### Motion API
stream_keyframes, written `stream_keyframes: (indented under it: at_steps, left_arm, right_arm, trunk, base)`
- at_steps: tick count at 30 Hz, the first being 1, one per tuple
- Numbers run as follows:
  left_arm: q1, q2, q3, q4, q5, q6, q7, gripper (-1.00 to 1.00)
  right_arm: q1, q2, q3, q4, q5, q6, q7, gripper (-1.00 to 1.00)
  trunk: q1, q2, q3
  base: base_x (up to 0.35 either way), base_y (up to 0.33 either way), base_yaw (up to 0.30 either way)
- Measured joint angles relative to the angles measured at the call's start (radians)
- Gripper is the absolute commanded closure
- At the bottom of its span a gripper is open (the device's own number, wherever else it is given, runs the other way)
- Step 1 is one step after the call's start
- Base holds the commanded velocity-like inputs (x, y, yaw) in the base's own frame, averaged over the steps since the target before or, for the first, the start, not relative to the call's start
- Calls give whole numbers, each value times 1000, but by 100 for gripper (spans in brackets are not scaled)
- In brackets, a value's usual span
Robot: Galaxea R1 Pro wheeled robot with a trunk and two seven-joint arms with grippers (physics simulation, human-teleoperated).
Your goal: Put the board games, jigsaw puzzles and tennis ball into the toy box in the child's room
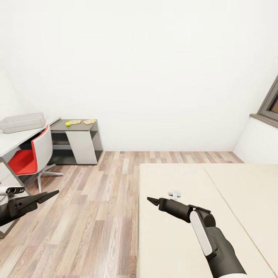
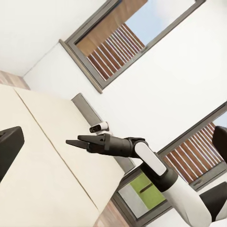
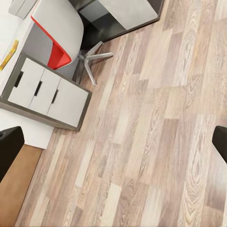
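The toy box (image 1: 21,122), a shallow light grey bin, stands on the table (image 1: 9,143) at the far left. On the table's dark grey corner section (image 1: 77,126) lie the tennis ball (image 1: 68,124) and the two jigsaw puzzles (image 1: 75,122) (image 1: 90,121). The board games are out of view; the part of the bed (image 1: 200,224) in view is bare. My left gripper (image 1: 54,193) hangs open over the floor near the chair. My right gripper (image 1: 152,200) (image 2: 73,142) hovers open above the bed's near left edge. Neither holds anything.
A red and grey swivel chair (image 1: 31,156) (image 3: 54,45) stands between me and the table. White drawers (image 3: 47,92) sit under the table top, where a yellow flat edge (image 3: 9,54) that I cannot identify shows. Wood plank floor (image 1: 96,200) lies between table and bed. A window (image 1: 272,102) is at right.
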Motion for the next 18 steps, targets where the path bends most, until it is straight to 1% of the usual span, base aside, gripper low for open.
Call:
stream_keyframes:
  at_steps: [5, 18]
  left_arm:
    - [0, 0, 0, 0, 0, 0, 0, -100]
    - [0, 0, 0, 1, 0, 0, 0, -100]
  right_arm:
    - [0, 0, 0, 0, 0, 0, 0, -100]
    - [0, 0, 0, 0, 0, 0, 0, -100]
  trunk:
    - [0, 0, 0]
    - [0, 0, 0]
  base:
    - [0, 196, 0]
    - [0, 231, 0]
